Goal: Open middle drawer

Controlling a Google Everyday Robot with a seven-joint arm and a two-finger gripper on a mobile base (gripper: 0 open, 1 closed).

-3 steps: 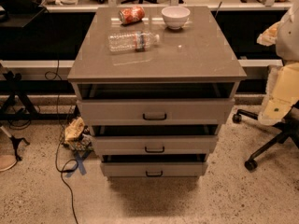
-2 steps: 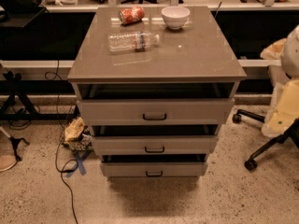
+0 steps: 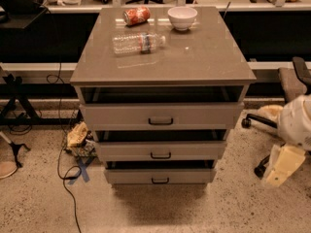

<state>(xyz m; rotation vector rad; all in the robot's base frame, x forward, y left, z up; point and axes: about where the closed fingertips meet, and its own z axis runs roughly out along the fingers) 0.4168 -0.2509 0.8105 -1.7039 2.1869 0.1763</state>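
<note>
- Since a second ago my arm has dropped down the right edge of the view. The gripper [image 3: 281,166] now hangs low near the floor, right of the cabinet and well apart from it. It is fully open, and I see nothing in it.
- One grey-beige cabinet [image 3: 204,62] fills the centre of my view and holds three drawers, each with one small black bar handle.
- Second of the three, the middle drawer [image 3: 194,150] sits between the taller top drawer [image 3: 204,115] and the narrow bottom drawer [image 3: 189,176]. A dark gap shows above each front.
- One office chair [image 3: 291,81] stands behind my arm on the right.
- Three things rest on the cabinet top: one clear plastic bottle [image 3: 138,42] lying on its side, one white bowl [image 3: 182,17] upright, and one red can [image 3: 136,15] on its side.
</note>
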